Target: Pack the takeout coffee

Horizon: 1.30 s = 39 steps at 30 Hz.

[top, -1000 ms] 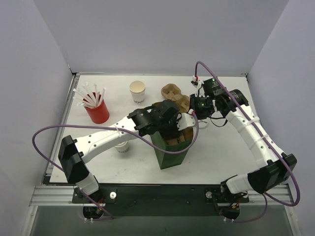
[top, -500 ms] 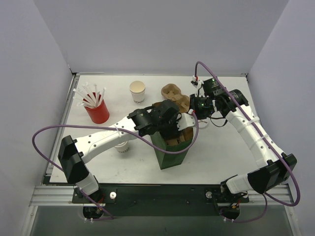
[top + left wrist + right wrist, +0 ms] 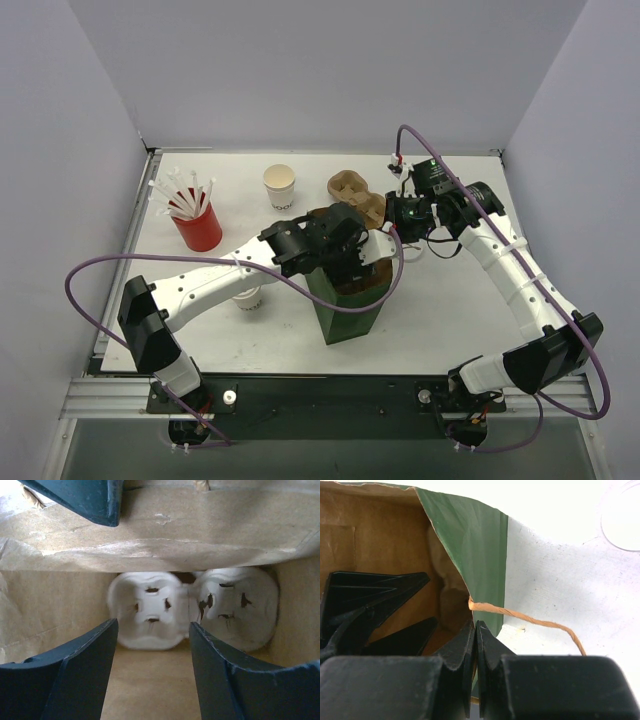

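Observation:
The takeout coffee (image 3: 280,185), a white paper cup with dark print, stands upright at the back of the table, apart from both arms. A green paper bag (image 3: 348,305) stands upright mid-table. My left gripper (image 3: 352,258) reaches down into its mouth; in the left wrist view this gripper (image 3: 152,630) is open, with nothing between its dark fingers (image 3: 85,670). Two white moulded shapes (image 3: 147,610) with dark slits lie at the bag's bottom. My right gripper (image 3: 476,625) is shut on the bag's rim (image 3: 465,580), beside its twine handle (image 3: 535,622).
A brown pulp carrier (image 3: 352,193) lies behind the bag. A red cup of white straws (image 3: 196,225) stands at the left. Another white cup (image 3: 247,298) sits partly hidden under my left arm. A flat white lid (image 3: 622,520) lies right of the bag.
My left gripper's fingers have spread wider inside the bag. Both arms and the bag stay where they were.

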Each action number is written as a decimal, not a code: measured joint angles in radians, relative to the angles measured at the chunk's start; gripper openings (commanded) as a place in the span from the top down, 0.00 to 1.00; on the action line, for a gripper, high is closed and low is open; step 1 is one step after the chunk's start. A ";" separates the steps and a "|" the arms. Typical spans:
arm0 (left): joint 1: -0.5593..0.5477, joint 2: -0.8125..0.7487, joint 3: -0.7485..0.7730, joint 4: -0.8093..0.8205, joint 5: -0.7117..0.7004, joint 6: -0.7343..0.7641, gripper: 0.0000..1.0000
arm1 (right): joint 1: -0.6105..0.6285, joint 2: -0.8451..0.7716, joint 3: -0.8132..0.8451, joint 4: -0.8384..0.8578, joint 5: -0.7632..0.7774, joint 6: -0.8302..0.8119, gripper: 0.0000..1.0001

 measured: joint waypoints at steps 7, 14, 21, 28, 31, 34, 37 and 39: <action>0.000 -0.001 0.017 -0.036 -0.011 0.000 0.20 | 0.007 0.000 0.000 0.003 0.007 0.029 1.00; -0.001 -0.003 0.049 -0.079 -0.013 0.001 0.19 | 0.023 -0.006 0.000 0.008 0.028 0.058 1.00; -0.009 -0.002 0.112 -0.086 -0.020 -0.015 0.19 | 0.076 -0.006 0.000 0.031 0.029 0.103 1.00; -0.012 -0.002 0.173 -0.098 -0.043 -0.054 0.20 | 0.085 -0.006 0.000 0.033 0.034 0.134 1.00; -0.012 -0.001 0.200 -0.113 -0.053 -0.064 0.21 | 0.084 -0.006 -0.001 0.033 0.041 0.142 1.00; -0.012 0.000 0.227 -0.131 -0.064 -0.077 0.22 | 0.084 -0.006 -0.001 0.033 0.047 0.149 1.00; -0.012 0.000 0.253 -0.149 -0.068 -0.090 0.23 | 0.084 -0.006 -0.001 0.032 0.057 0.152 1.00; -0.012 0.000 0.271 -0.159 -0.069 -0.099 0.24 | 0.084 -0.006 -0.002 0.033 0.063 0.153 1.00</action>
